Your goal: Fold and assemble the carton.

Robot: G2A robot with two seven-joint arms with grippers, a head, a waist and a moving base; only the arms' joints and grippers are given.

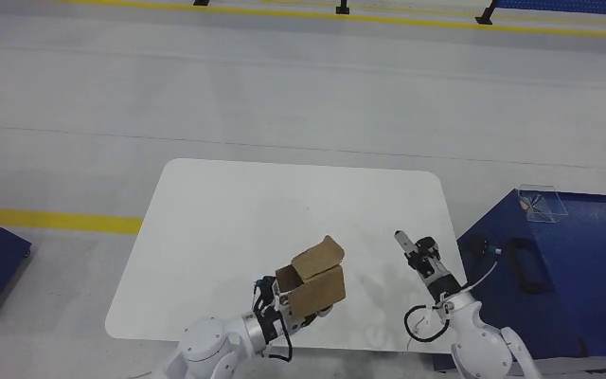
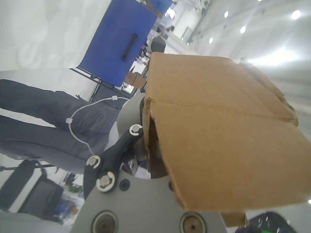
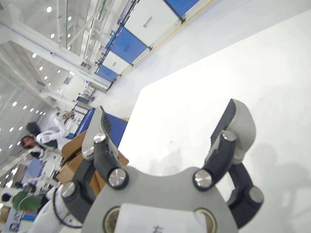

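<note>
A brown carton is held up above the near edge of the white table, tilted, with one flap raised at its far end. My left gripper is shut on the carton's near wall. In the left wrist view the carton looms close, with one grey finger outside its edge and the other finger hidden behind the cardboard. To the right, over the table's near right part, my right gripper stands open and holds nothing. The right wrist view has its two fingers spread wide, with the carton off to one side.
A blue cabinet with black cables on it stands just off the table's right edge. A small clear box lies on its far corner. The table's far half is bare white surface.
</note>
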